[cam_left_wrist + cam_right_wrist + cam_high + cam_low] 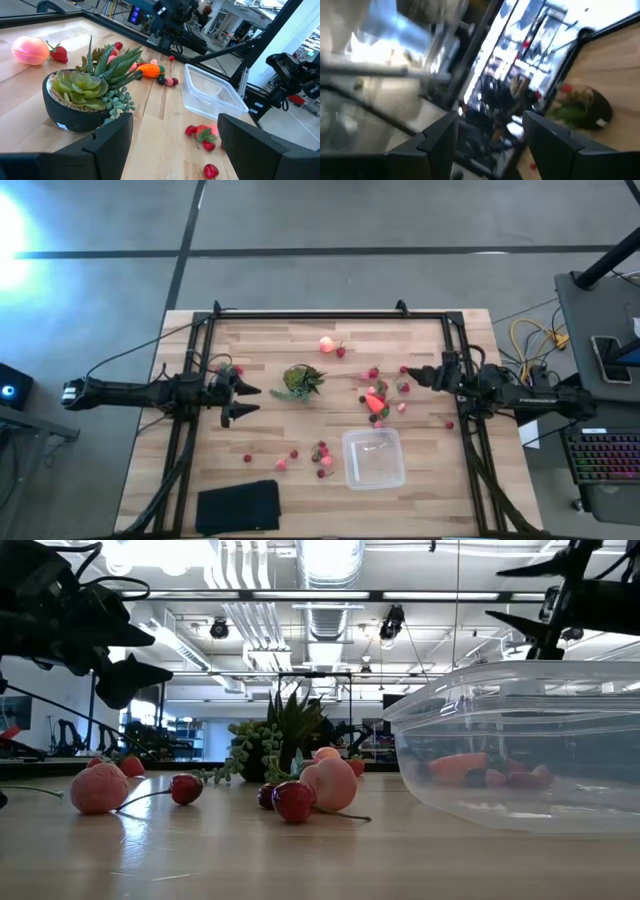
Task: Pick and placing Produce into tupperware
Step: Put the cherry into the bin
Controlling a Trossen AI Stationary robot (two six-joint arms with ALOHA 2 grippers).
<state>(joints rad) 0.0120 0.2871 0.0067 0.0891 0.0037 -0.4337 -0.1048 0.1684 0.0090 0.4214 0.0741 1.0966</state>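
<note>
The produce lies scattered on the wooden table: small red and pink berries [322, 452], an orange-red piece [376, 400] and a peach-pink round one [327, 345]. The clear tupperware [373, 458] stands on its base near the table's near edge, right of centre, and fills the right of the low view [520, 750]. My left gripper [246, 401] hovers open above the table's left half, facing the green plant; its wrist view [175, 145] shows nothing between the fingers. My right gripper [412, 377] is open above the berries on the right and holds nothing [492, 140].
A potted green plant [300, 380] stands mid-table between the grippers [85, 100]. A flat black pad [238, 505] lies at the near left corner. A black frame [310, 313] runs along the far edge and both sides. Bare wood lies between plant and tupperware.
</note>
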